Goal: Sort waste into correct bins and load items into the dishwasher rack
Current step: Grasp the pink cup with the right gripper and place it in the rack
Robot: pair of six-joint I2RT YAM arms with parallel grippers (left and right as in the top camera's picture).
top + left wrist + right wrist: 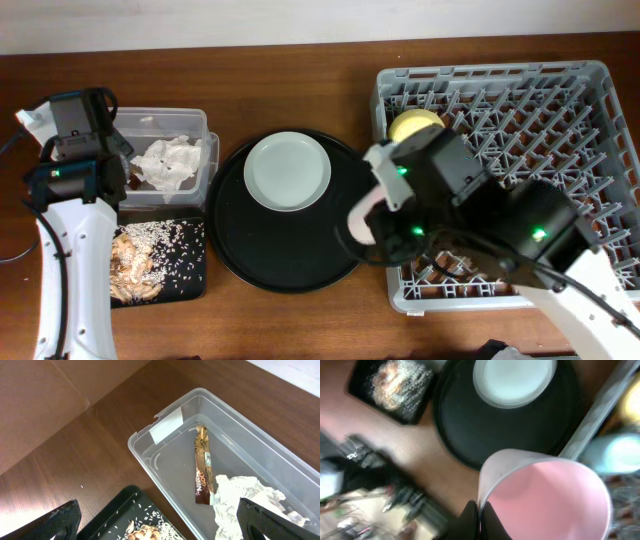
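Note:
My left gripper (100,140) (165,527) is open and empty above the edge between the clear tub (205,128) (150,455) and the shallow black tray (195,285) (125,502). The tub holds the white napkin (170,162) (245,497) and the gold-brown wrapper (201,467). The black tray holds food scraps and rice (140,262) (145,532). My right gripper (372,222) (481,517) is shut on the rim of the pink cup (360,215) (550,500), just left of the dishwasher rack (600,90). The yellow bowl (413,124) sits in the rack. The light-blue cup (620,452) shows blurred. The chopsticks are hidden.
The large round black tray (260,250) (485,430) lies between the bins and the rack. The pale plate (288,171) (514,380) sits on its far part. The right arm covers the rack's middle.

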